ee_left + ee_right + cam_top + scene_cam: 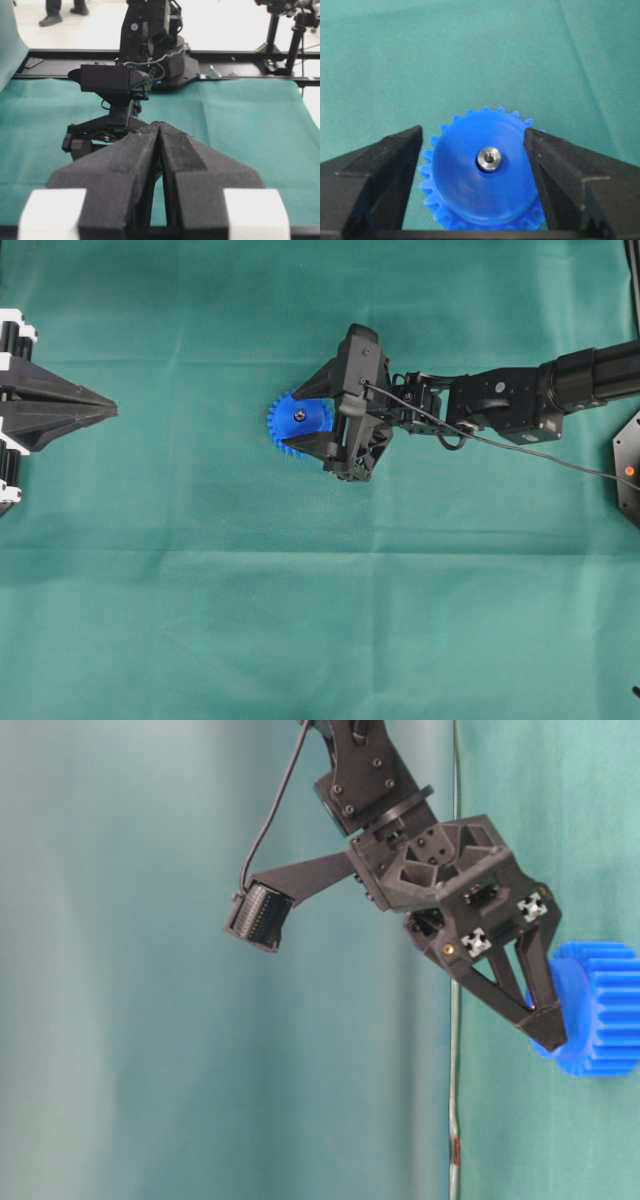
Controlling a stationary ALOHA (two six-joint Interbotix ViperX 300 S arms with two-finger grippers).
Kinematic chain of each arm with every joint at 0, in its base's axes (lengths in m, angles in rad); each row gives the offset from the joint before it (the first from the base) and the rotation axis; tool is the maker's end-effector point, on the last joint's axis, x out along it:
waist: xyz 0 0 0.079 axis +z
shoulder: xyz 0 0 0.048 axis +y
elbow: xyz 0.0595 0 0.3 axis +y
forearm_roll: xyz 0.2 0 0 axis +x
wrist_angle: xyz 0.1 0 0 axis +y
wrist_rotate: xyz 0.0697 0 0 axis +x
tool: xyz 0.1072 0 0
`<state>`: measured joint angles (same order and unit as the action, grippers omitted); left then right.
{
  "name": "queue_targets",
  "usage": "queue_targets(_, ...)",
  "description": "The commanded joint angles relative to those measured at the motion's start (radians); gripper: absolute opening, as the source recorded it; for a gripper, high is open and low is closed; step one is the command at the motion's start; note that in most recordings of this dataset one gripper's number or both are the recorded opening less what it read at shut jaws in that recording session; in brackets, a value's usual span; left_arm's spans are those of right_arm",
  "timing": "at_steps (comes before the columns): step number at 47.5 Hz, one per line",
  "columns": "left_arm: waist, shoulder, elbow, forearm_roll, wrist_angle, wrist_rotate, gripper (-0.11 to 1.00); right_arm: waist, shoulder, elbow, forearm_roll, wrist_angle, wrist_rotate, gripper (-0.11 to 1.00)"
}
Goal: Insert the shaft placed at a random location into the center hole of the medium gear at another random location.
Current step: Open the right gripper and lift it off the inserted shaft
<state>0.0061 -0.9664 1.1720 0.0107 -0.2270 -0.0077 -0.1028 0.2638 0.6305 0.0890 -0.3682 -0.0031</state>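
Note:
The blue medium gear lies flat on the green cloth; it also shows in the right wrist view and at table level. The silver shaft stands in the gear's middle, seen end-on as a shiny dot; it fills and hides the center hole. My right gripper is open, one finger on each side of the gear's raised hub, just above the gear. It holds nothing. My left gripper is shut and empty at the far left.
A black plate with an orange dot sits at the right edge. A thin cable runs along the right arm. The right arm's base stands at the table's far side in the left wrist view.

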Motion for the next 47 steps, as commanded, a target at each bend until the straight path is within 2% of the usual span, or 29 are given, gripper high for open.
queue_targets(1,0.002,0.006,-0.018,0.003,-0.005,-0.002,0.0,0.002,-0.02,-0.021,0.005,-0.015,0.014,0.83)
queue_targets(11,0.002,0.006,-0.018,0.003,-0.005,-0.002,0.0,0.002,-0.083,-0.014,0.005,-0.003,0.012,0.82)
queue_targets(31,0.0,0.003,-0.018,0.003,-0.005,-0.002,0.0,0.002,-0.33,0.021,-0.011,0.112,0.0,0.81)
queue_targets(47,0.002,0.002,-0.018,0.003,0.0,-0.002,0.0,0.003,-0.486,0.156,-0.009,0.117,0.005,0.81)
